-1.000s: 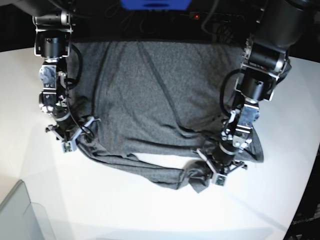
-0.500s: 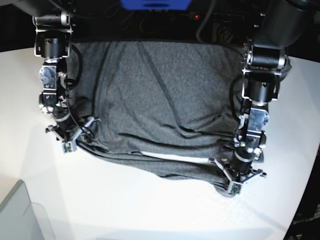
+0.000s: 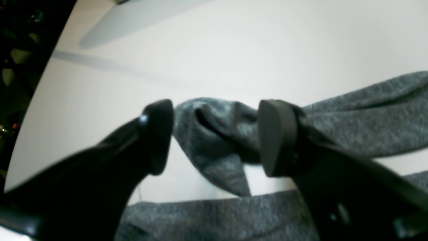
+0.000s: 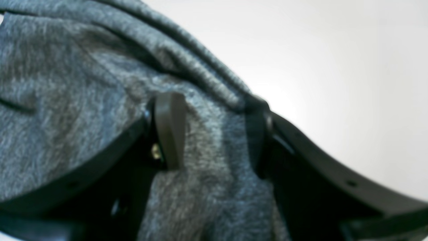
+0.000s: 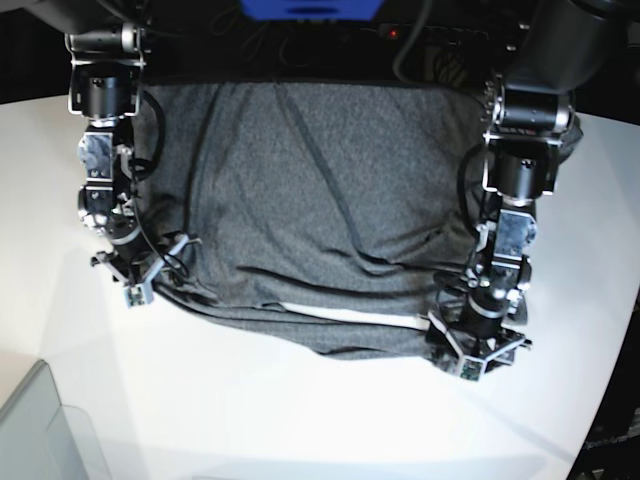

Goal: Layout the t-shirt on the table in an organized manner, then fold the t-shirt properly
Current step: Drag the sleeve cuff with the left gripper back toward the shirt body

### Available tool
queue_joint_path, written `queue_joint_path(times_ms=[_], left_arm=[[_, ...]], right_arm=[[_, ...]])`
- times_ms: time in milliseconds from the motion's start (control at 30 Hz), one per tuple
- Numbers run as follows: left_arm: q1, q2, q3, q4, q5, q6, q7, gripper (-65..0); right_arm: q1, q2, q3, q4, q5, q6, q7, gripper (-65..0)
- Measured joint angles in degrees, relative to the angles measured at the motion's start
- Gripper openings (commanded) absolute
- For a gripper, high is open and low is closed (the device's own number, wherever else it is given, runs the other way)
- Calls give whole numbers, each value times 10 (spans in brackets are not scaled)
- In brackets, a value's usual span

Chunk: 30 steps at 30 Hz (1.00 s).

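Note:
The dark grey t-shirt (image 5: 320, 200) lies spread across the white table (image 5: 300, 420), its near hem bunched in folds. My left gripper (image 5: 472, 355) stands at the shirt's near right corner. In the left wrist view, the left gripper (image 3: 215, 134) is open, with a crumpled corner of the t-shirt (image 3: 367, 110) lying loose between its fingers (image 3: 277, 137) on the table (image 3: 234, 50). My right gripper (image 5: 140, 280) rests at the shirt's left edge. In the right wrist view, the right gripper (image 4: 214, 134) is open, straddling folded cloth of the t-shirt (image 4: 67, 83).
A translucent container (image 5: 40, 430) sits at the near left corner. The table's curved edge (image 5: 612, 400) runs close to the left arm on the right. A dark gap and a blue object (image 5: 310, 8) lie behind the shirt.
The left gripper dragged the shirt's near corner to the right, stretching the hem, then opened and let the cloth go. The right arm has not moved.

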Motion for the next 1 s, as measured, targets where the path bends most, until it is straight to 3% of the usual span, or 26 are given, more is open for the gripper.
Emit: queue_joint_path(times_ms=[133,333,500,600,733,800,900,1000], left_arm=[[10,2,-14,22,0,-3,5,-223],[53,7,-115,87,2,1,1,-224],[76,20,-112,84,5,-9,7,-224],[73,17,-74,72,0,-4,0,-224],[61,21,-25,2,0,-7,2,-224],[39,22,-24,-54,-11,-5,-24,-224],[-10,29,-27,-123,-4,2,-12,-224],[-16,35,-27,-131,-6,2,-17,-224]], right_arm=[[3,0,0,-1,-1,0,0,-355],[3,-9,0,-2,-2,0,0,-355],[3,-10,0,-2,-1,0,0,-355],[3,-10,0,-2,-1,0,1,-355],[3,-10,0,-2,-2,0,0,-355],[3,-10,0,-2,-1,0,1,-355],[1,-10,0,-1,-1,0,3,-355],[2,-10,0,-1,-1,0,2,-355]])
